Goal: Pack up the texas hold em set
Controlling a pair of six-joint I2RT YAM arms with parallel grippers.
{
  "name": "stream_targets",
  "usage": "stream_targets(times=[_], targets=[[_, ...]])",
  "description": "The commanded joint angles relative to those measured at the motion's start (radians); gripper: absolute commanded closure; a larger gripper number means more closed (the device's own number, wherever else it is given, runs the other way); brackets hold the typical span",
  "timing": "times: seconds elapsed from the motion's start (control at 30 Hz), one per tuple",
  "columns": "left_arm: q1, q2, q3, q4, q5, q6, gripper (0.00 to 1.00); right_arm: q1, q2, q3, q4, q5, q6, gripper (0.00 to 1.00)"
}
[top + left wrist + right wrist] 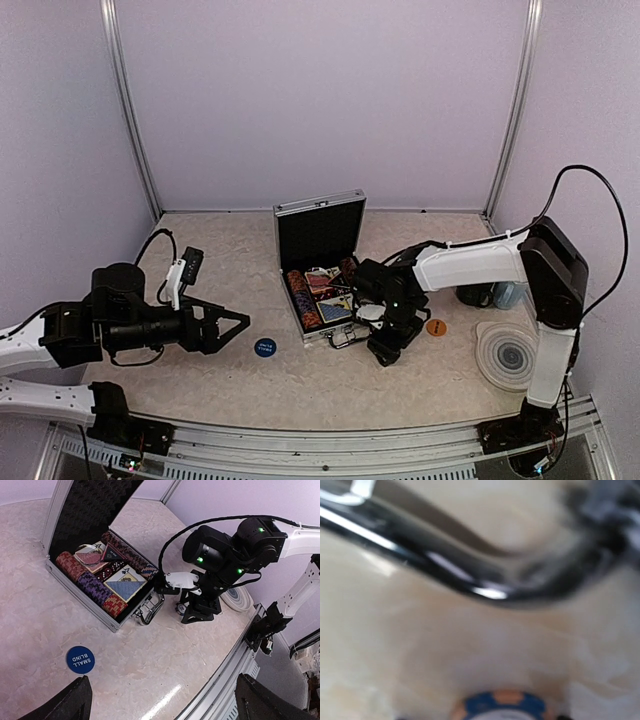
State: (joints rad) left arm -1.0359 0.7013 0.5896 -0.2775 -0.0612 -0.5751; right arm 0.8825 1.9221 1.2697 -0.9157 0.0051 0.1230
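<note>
Top view: the open aluminium case stands lid-up, partly packed. My left gripper hangs spread wide, left of the case. My right gripper points down at the case's front right corner, and its jaws are partly open, though I cannot tell whether they are moving.

Left wrist view: the Small Blind button lies flat before the case.

Right wrist view, blurred: a blue-and-orange chip lies beside the case handle. Hazard: my finger could snag that handle, dragging the case.

Blocked behind the case by its upright lid; crowded at the front right corner by the right arm. Open across the table left of it, bar a blue button.
</note>
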Motion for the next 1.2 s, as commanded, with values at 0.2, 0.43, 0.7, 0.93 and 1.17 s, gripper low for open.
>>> stream_targets(times=[0.2, 0.43, 0.7, 0.93, 1.17], targets=[[-0.01, -0.034, -0.017, 0.013, -0.017, -0.002, 0.01, 0.038, 0.099, -0.003, 0.058, -0.014, 0.02, 0.47], [-0.011, -0.028, -0.019, 0.016, -0.012, 0.0, 0.01, 0.041, 0.085, -0.015, 0.056, -0.013, 0.023, 0.55], [-0.014, -0.037, -0.021, 0.016, -0.014, -0.006, 0.01, 0.062, 0.061, 0.023, 0.037, 0.045, 0.031, 0.6], [-0.021, -0.047, -0.035, 0.022, -0.014, -0.025, 0.01, 0.075, 0.03, 0.085, -0.002, 0.073, 0.037, 0.6], [-0.022, -0.048, -0.069, 0.036, -0.023, -0.068, 0.01, 0.083, -0.033, 0.138, -0.029, 0.078, 0.037, 0.6]])
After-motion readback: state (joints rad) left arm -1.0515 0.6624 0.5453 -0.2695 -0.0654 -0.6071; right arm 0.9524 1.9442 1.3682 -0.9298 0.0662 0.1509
